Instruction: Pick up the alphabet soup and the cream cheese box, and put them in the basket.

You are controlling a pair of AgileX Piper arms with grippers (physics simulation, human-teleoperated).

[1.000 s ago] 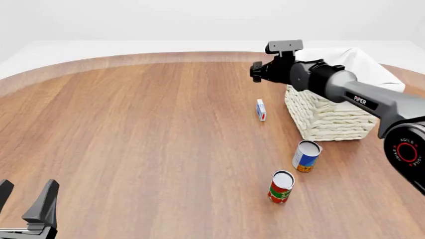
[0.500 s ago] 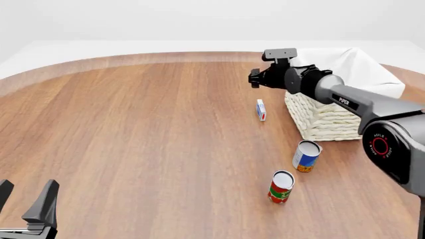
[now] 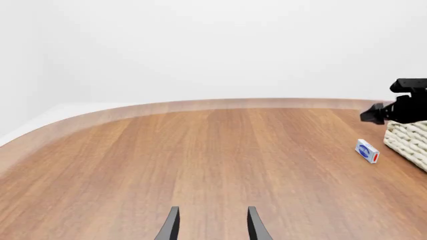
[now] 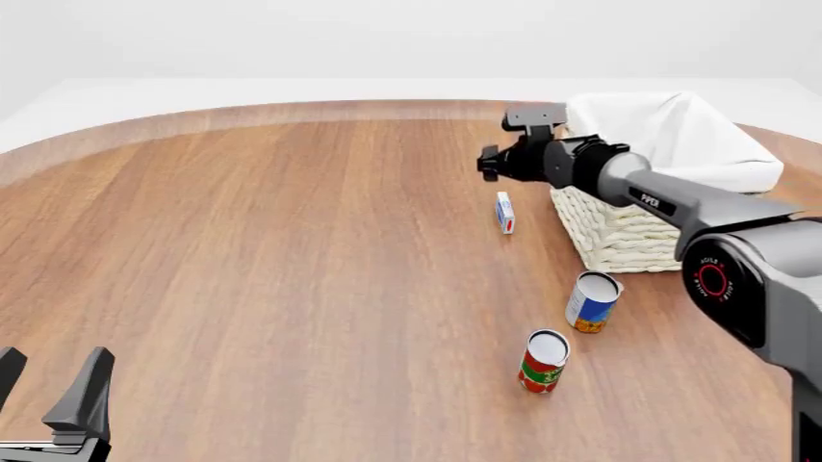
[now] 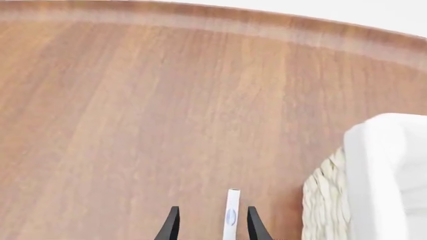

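The cream cheese box [image 4: 505, 213] stands on edge on the table just left of the basket [image 4: 629, 231]; it also shows in the left wrist view [image 3: 367, 151]. My right gripper [image 4: 490, 164] hovers above and just beyond it. In the right wrist view this gripper [image 5: 212, 211] is open, and the box [image 5: 231, 216] appears between its fingertips, closer to one finger [image 5: 254, 225]. The alphabet soup [image 4: 592, 301] stands upright in front of the basket. My left gripper [image 4: 49, 380] is open and empty at the near left corner, far from everything [image 3: 212, 220].
A red and green can [image 4: 544, 361] stands upright just in front of the alphabet soup. The basket's white cloth [image 4: 680, 135] folds over its rim, and its wicker wall [image 5: 323, 200] lies close beside the right gripper. The right arm [image 3: 400, 105] shows in the left wrist view.
The right gripper has come down and slightly left toward the cream cheese box, with the arm stretching further out. The left arm, the cans and the box have not moved.
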